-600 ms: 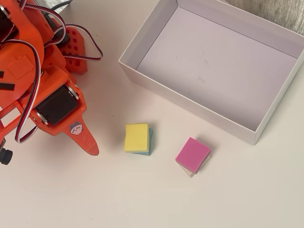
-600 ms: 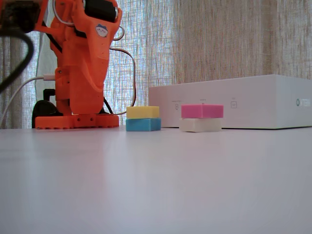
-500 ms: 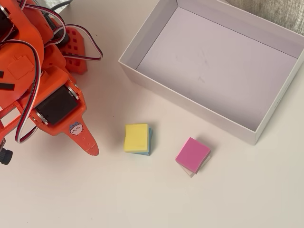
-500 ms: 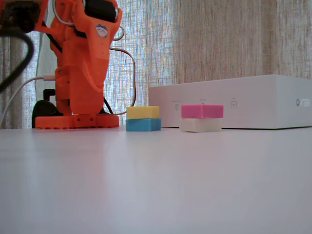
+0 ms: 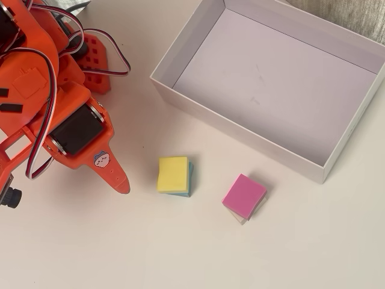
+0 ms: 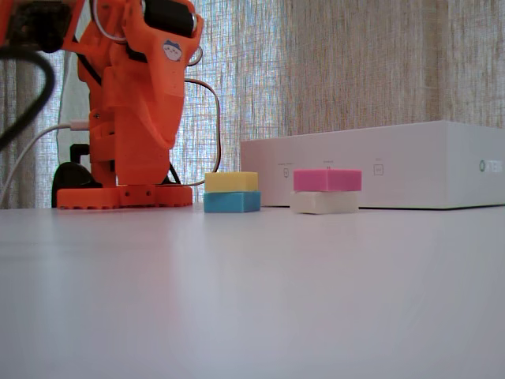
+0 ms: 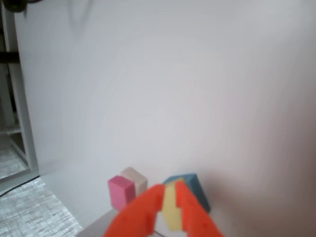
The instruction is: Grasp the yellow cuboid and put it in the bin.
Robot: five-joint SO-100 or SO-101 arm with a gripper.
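From the overhead view I have the gripper (image 5: 118,179) at the left, raised and well short of any contact; the wrist view shows its orange fingers (image 7: 143,215) nearly together, a narrow gap with nothing held. Just right of it, the yellow cuboid (image 5: 172,174) sits stacked on a blue block (image 6: 232,202) on the tabletop (image 5: 180,253). Further right, a pink block (image 5: 243,195) rests on a whitish one. The bin (image 5: 240,129) lies at the far right, empty. I judge this the approach step: next I'd widen the fingers, descend, and pinch only the yellow layer.
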